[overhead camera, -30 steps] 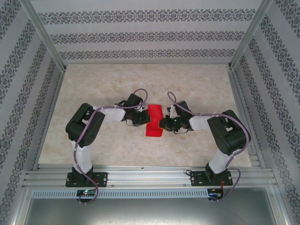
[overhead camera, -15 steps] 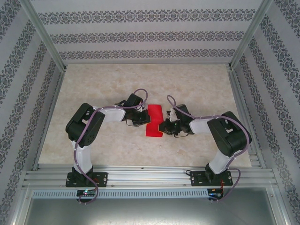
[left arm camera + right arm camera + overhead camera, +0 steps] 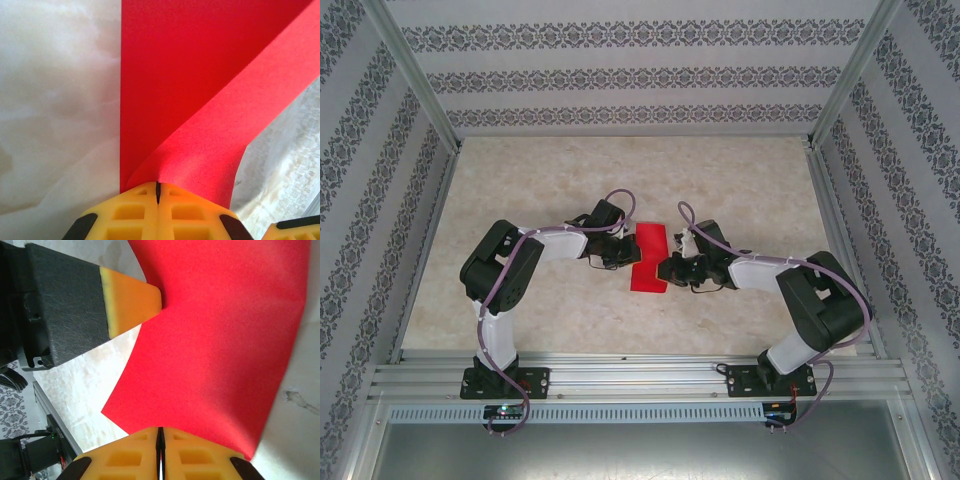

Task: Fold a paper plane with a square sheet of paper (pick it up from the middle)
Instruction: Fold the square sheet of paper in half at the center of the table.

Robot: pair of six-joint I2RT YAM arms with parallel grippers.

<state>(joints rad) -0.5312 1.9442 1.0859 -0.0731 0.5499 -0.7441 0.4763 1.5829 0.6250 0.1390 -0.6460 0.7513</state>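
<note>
You have the square sheet of paper (image 3: 649, 262) at the middle of the table (image 3: 570, 180), held by the left arm. It is no longer flat. In the left wrist view one layer lies on the marbled surface and a second sweeps up off it in a soft curl.

The left gripper (image 3: 158, 186) has its yellow pads (image 3: 130, 212) pressed together with the red edge pinched between them. The right gripper (image 3: 160, 432) is slightly open near the opposite edge, its pads a thin gap apart with the sheet lying beyond them.

Treat the paper as nearly weightless, thin and limp. It bends at the slightest push, takes a permanent crease wherever it is pressed, and will likely tear if the two arms pull against each other. Its surface looks matte and finely grained, so the ribbed foam-like pads should hold it without slipping.

Take hold at the edges, close to the fold line, and leave the unsupported span short so it does not buckle. Whether the curl near the left pads is already a set crease or just a loose bend, I cannot tell from this angle.
</note>
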